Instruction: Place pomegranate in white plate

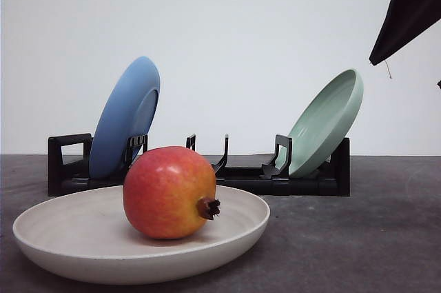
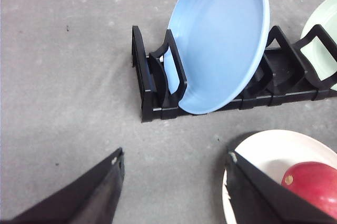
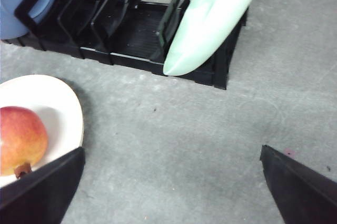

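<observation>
Grey table [image 1: 386,238]; pomegranate [image 1: 169,193] in white plate [image 1: 48,234]; grippers raised, apart.

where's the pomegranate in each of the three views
Front view: pomegranate sits centre-left in the white plate, crown toward the right.
Left wrist view: lower right corner, partly behind a finger.
Right wrist view: left edge, on the plate.
Shared landmark: black dish rack.

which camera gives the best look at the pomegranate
The front view: the pomegranate shows whole, resting in the white plate, crown pointing right. In the left wrist view a gripper finger covers part of it; in the right wrist view the frame edge crops it.
</observation>
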{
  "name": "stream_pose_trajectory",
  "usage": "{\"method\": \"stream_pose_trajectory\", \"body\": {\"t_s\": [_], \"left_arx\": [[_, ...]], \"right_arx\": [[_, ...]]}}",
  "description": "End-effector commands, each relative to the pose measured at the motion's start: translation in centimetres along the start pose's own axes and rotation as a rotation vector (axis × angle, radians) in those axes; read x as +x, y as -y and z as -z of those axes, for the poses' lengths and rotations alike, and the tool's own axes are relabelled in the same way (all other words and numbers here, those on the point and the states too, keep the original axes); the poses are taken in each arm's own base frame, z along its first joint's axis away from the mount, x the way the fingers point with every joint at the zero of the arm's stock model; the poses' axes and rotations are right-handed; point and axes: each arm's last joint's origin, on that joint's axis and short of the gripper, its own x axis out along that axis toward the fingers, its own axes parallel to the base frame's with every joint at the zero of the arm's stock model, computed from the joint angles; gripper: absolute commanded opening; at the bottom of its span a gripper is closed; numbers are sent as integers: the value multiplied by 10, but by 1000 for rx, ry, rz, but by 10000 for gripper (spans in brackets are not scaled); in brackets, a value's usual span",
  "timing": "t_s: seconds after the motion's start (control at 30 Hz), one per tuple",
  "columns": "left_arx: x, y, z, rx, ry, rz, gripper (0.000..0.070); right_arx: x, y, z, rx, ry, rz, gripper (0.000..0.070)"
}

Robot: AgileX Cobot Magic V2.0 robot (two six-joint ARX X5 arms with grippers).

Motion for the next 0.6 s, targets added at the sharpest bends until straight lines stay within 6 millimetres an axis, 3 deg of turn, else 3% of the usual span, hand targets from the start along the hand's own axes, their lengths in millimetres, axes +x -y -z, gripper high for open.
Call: {"method": "stream_pose_trajectory", "body": {"t_s": [0.0,0.07,0.57], "left_arx": [[-1,0,-1,-3,4,5,158],[-1,0,0,-7,-2,5,21],[-1,0,1,-4,-11,3,0]], "right_arx": [[0,-1,-1,-12,9,0,396],[1,-1,-1,-12,6,1,20],[1,-1,-1,-16,7,-4,18]]}}
